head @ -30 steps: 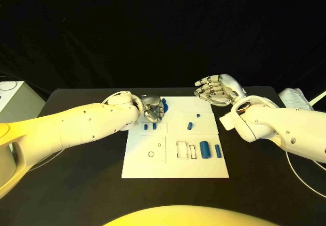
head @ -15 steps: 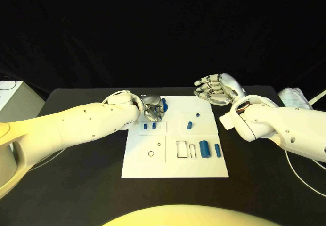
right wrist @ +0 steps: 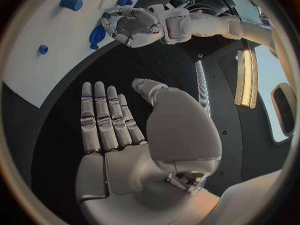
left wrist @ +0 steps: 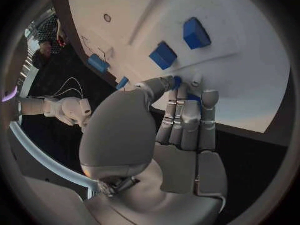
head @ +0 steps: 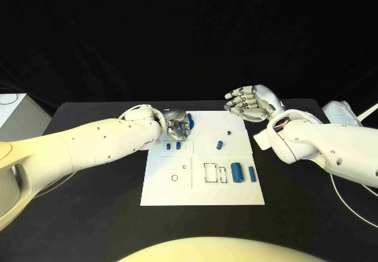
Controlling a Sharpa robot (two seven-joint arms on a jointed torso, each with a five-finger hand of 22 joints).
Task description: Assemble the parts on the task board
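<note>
The white task board point(head: 203, 191) lies mid-table. My left hand point(head: 177, 125) rests over its far left corner, fingers curled round a blue part point(head: 190, 120). In the left wrist view the thumb and fingers point(left wrist: 187, 110) close on that part point(left wrist: 178, 80), just short of two blue blocks point(left wrist: 196, 33) point(left wrist: 164, 55). Those blocks point(head: 173, 146) stand near the hand. More blue parts lie at the board's right: a short one point(head: 219, 145), a tiny one point(head: 229, 132), a thick cylinder point(head: 236, 172) and a slim one point(head: 252, 174). My right hand point(head: 250, 103) point(right wrist: 119, 130) hovers open off the far right corner, holding nothing.
Outlined sockets point(head: 211, 172) point(head: 175, 177) mark the near half of the board. A white box point(head: 12, 114) with a cable stands at the table's left edge. A pale grey object point(head: 340, 113) lies at the right edge.
</note>
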